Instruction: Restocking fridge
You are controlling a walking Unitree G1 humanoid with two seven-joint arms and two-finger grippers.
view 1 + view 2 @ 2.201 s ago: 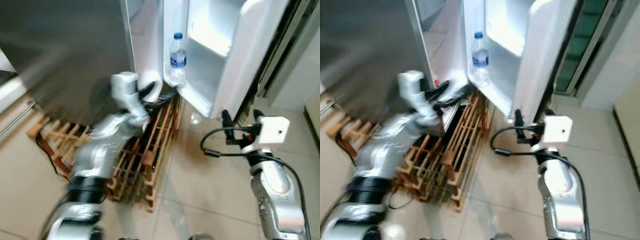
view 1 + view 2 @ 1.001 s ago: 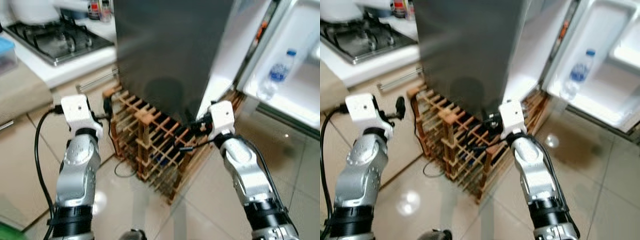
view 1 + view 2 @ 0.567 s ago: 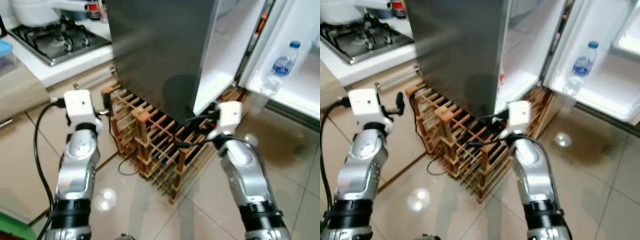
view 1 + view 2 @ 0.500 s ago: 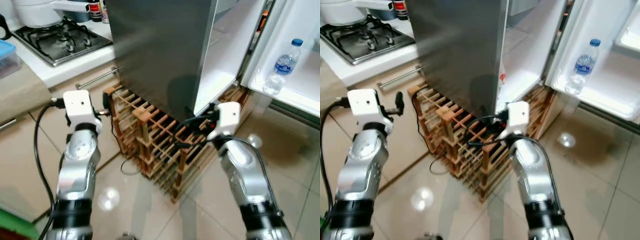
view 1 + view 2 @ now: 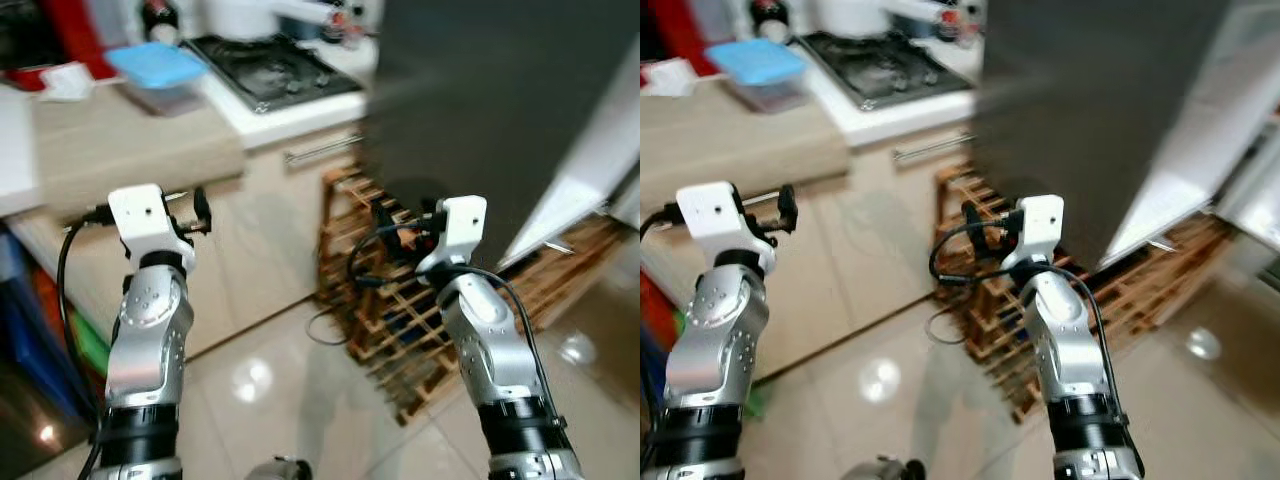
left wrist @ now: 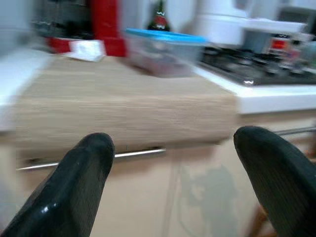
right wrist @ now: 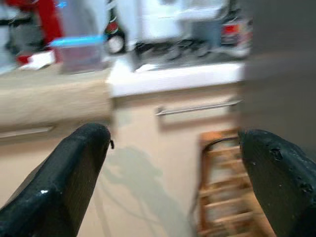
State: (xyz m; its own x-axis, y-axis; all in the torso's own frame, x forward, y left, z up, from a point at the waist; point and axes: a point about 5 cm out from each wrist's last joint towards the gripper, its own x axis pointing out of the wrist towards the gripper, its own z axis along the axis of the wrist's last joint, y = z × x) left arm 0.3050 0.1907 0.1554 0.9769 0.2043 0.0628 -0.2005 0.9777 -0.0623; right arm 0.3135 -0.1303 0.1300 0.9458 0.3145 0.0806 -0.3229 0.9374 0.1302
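Observation:
The dark grey fridge stands at the right, with the edge of its white open door at the far right. My left gripper is raised before the wooden counter, open, with nothing between its fingers. My right gripper is also open and empty, held up in front of the wooden wine rack beside the fridge's foot. Both arms are lifted at chest height, apart from everything.
A blue-lidded clear container sits on the counter beside a gas hob. A red appliance and bottles stand at the back. A drawer handle runs under the hob. Glossy tiled floor lies below.
The view has swung left: the open fridge door and its water bottle have passed out at the right, and the counter and hob now face me. Both arms have moved.

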